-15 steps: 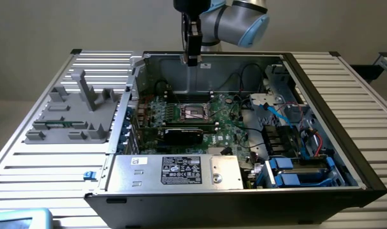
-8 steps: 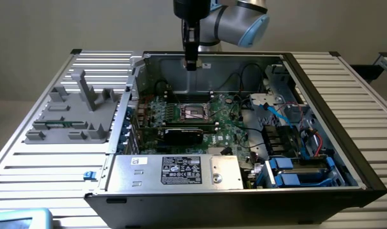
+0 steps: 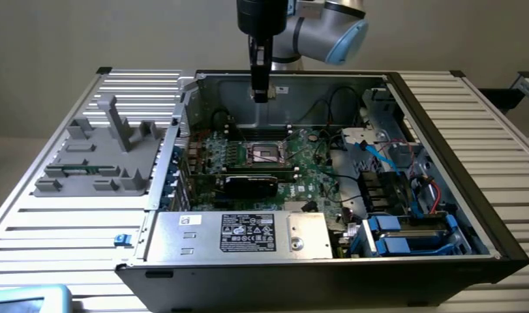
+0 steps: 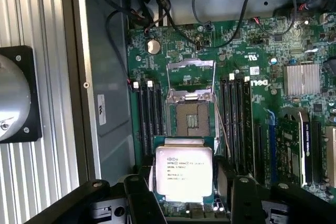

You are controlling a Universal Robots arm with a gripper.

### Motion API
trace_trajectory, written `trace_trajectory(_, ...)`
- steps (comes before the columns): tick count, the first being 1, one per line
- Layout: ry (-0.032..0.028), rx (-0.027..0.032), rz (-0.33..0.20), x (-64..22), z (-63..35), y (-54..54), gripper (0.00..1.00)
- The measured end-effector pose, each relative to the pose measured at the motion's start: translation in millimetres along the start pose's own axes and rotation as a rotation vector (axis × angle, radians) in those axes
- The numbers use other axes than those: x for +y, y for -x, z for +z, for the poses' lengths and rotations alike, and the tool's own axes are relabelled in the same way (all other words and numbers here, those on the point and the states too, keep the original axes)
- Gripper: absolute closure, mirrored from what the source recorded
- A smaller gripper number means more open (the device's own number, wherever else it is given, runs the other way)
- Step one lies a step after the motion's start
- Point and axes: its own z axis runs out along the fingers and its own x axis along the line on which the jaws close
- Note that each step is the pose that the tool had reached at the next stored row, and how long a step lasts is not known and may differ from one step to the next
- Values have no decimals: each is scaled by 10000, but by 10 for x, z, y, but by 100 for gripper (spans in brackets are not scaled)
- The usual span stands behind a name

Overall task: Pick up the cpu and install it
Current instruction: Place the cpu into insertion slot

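The cpu [image 4: 184, 172], a flat square chip with a shiny silver top and a thin green rim, sits between my gripper's black fingers [image 4: 140, 199]. My gripper [image 4: 189, 195] is shut on the cpu by its edges. In the exterior view the gripper [image 3: 261, 95] hangs above the open computer case, over its rear part. The dark square socket [image 4: 192, 117] lies on the green motherboard with its metal frame [image 4: 190, 72] flipped up, and the chip hovers well above it and some way off. In the exterior view the socket [image 3: 266, 153] is below the gripper and nearer the camera.
Memory slots [image 4: 149, 114] flank the socket, and a finned heatsink [image 4: 302, 80] sits farther along the board. A black card [image 3: 251, 184], the power supply [image 3: 246, 231] and blue drive bays [image 3: 404, 238] fill the case. A grey fixture tray [image 3: 99, 156] stands at the exterior view's left.
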Motion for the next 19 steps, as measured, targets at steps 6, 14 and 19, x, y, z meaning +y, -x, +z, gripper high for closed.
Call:
trace_trajectory(6,34,-184,-155,-1,25,-2,45)
trace_trajectory(14,25,-191,-396,-2,47,-1,45)
trace_trajectory(19,29,-223,-523,-3,105,3,45)
